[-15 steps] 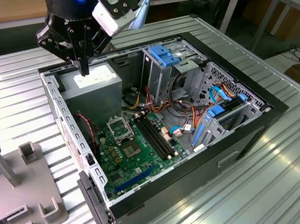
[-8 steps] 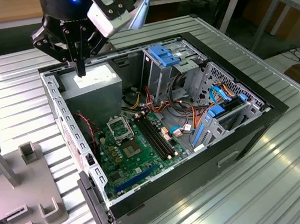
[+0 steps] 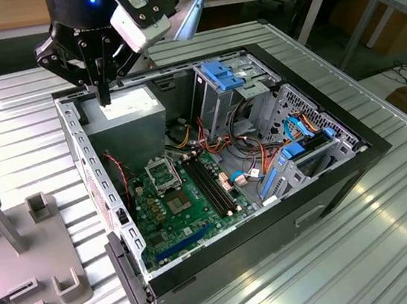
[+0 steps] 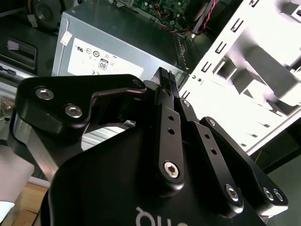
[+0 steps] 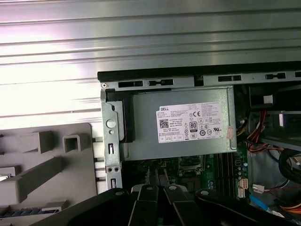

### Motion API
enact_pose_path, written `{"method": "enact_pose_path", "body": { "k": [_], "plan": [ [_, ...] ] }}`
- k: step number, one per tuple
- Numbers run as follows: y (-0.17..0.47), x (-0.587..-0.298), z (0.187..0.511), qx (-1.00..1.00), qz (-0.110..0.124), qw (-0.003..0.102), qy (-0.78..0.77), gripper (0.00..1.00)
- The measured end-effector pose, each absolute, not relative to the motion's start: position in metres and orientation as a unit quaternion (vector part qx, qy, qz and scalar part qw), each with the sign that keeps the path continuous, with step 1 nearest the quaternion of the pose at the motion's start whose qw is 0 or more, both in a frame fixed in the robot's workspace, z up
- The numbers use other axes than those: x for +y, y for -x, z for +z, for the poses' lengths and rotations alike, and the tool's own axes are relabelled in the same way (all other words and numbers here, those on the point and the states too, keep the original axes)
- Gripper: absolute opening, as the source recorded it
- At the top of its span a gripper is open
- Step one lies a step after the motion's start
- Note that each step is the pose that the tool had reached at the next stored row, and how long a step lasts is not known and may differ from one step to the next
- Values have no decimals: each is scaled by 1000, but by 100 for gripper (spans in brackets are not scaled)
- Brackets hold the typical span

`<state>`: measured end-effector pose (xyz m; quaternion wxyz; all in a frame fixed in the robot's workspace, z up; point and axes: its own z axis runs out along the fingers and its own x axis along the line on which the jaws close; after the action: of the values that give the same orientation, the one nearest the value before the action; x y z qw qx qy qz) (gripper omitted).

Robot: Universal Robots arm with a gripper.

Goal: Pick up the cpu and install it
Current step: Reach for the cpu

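My gripper [image 3: 105,97] hangs over the back corner of the open computer case [image 3: 327,181], on the exterior view's left. It is just above the grey power-supply box [image 3: 130,115]. Its two black fingers stand pressed together, and I see nothing between the tips [image 4: 164,76]. The cpu is out of view. The square black socket [image 3: 163,176] with its metal frame lies on the green motherboard [image 3: 196,213], below and in front of the gripper. In the first wrist view the socket [image 5: 191,165] shows just past the power-supply box [image 5: 181,125].
A grey fixture block [image 3: 21,251] with posts and slots stands on the ribbed metal table at the exterior view's left. Inside the case are long black memory slots [image 3: 211,184], bundled cables [image 3: 250,138] and blue-tabbed drive bays [image 3: 223,74]. The case's metal side wall [image 3: 85,167] rises beside the gripper.
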<state>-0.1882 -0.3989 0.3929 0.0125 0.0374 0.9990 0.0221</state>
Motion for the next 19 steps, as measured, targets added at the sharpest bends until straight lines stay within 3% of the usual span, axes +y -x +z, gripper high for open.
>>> {"method": "enact_pose_path", "body": {
  "k": [19],
  "plan": [
    [207, -399, 393, 999, 22, 12, -37, 11]
  ]
}}
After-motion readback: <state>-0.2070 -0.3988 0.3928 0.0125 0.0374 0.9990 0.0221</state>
